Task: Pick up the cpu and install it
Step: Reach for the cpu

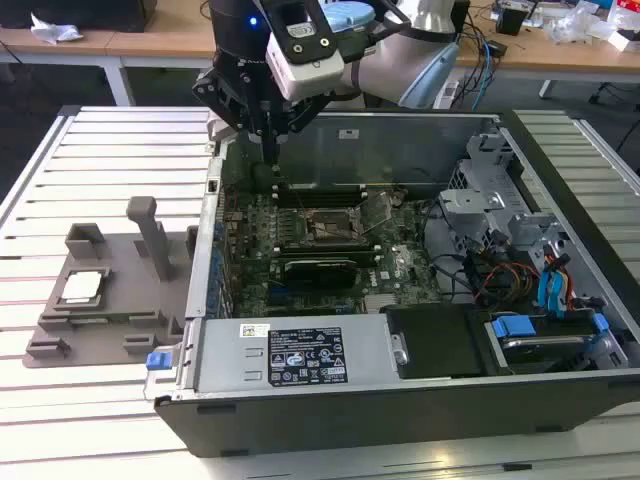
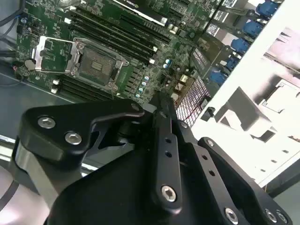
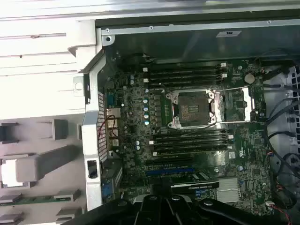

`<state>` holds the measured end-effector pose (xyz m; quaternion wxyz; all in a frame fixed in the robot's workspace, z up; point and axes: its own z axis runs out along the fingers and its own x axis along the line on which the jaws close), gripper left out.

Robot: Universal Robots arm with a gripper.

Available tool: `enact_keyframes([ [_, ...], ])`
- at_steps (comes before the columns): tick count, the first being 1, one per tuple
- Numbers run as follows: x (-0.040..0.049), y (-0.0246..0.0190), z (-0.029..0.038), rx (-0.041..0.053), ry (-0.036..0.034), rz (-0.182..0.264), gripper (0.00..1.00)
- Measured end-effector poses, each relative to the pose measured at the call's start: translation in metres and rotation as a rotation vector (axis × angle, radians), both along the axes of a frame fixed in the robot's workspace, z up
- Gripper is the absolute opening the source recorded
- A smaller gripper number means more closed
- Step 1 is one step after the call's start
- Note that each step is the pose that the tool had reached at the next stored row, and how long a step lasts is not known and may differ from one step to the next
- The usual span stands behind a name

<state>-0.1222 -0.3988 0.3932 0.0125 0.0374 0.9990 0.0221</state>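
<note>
The cpu (image 1: pixel 82 287), silvery top plate upward, lies flat in a shallow nest on the grey fixture plate (image 1: pixel 110 325). The plate rests on the slatted table (image 1: pixel 110 150) at the exterior view's left, just beside the open computer case (image 1: pixel 300 400). An upright post (image 1: pixel 148 232) of the plate stands between the cpu and the case wall.

The gripper (image 1: pixel 270 152) is well apart from the cpu. It hangs pointing down over the far corner of the case, on the side toward the fixture plate, above the motherboard (image 1: pixel 250 235). Its jaws are pressed together and carry nothing; in the second wrist view the gripper (image 2: pixel 161 101) ends in what reads as one dark bar.

The socket (image 1: pixel 333 228) lies near the middle of the board with its contact field exposed, and its metal frame (image 1: pixel 380 207) is swung open to one side. In the first wrist view the socket (image 3: pixel 192 109) lies between two banks of memory slots (image 3: pixel 187 72), with the frame (image 3: pixel 236 105) folded back beside it
</note>
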Motion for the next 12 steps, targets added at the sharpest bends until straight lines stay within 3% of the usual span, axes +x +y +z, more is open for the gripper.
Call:
enact_keyframes([
  [1,-0.0066,0.0,0.0,-0.0001,0.0001,0.0,0.11],
  [3,-0.0316,0.0,-0.0001,-0.0001,0.0002,0.0,0.11],
  [4,-0.0384,0.0,-0.0001,-0.0001,0.0001,0.0,0.11],
  [12,-0.0598,0.0,-0.0003,-0.0001,0.0001,0.0,0.11],
])
